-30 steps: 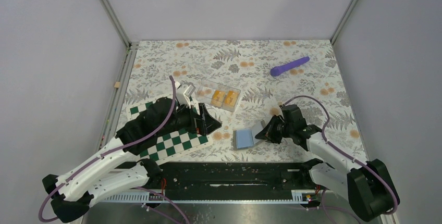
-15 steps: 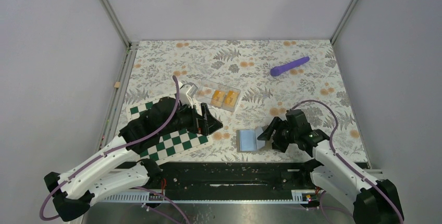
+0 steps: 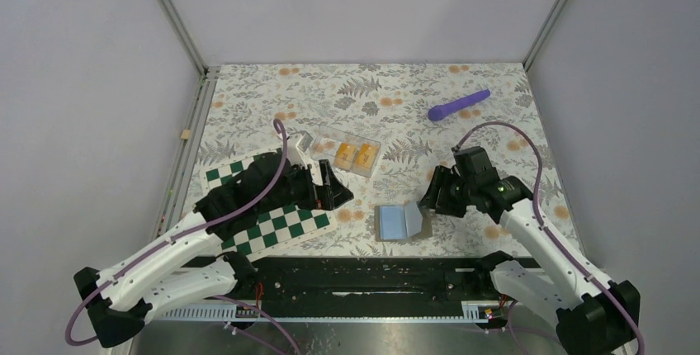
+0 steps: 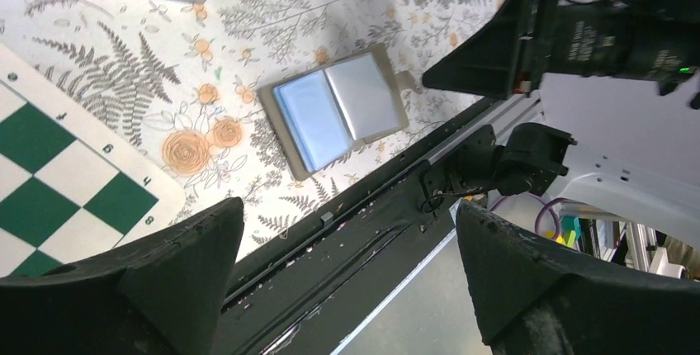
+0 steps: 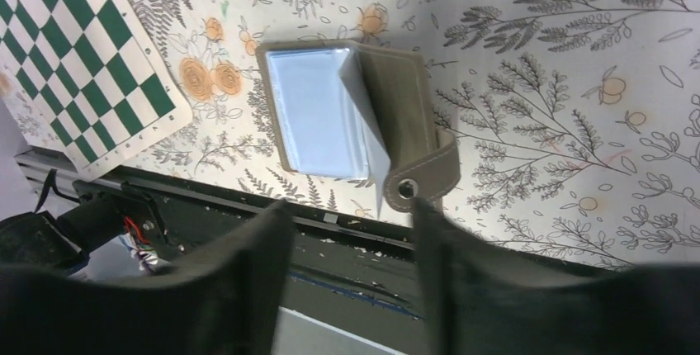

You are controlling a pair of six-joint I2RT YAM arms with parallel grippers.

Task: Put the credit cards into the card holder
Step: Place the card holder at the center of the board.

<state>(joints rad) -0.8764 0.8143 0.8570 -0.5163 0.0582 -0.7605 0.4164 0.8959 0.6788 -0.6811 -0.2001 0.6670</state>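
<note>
Right pincer (image 3: pixel 430 199) (jaws now apart) released card holder (image 3: pixel 399 222).

The card holder (image 5: pixel 330 115) lay open on the floral cloth (image 5: pixel 561 82), its snap tab just before the right gripper (image 5: pixel 351 227), whose jaws stood apart. A green-and-white chessboard (image 5: pixel 82 58) lay to its left, apart.

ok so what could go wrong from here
1. The card holder lies open with one leaf half raised; it may flop over and cover the pocket.
2. It sits close to the black rail at the table's near edge, so a push while inserting could slide it off.
3. The credit cards sit inside a clear box; the left end effector, open wide, may shove the box rather than lift one.
</note>
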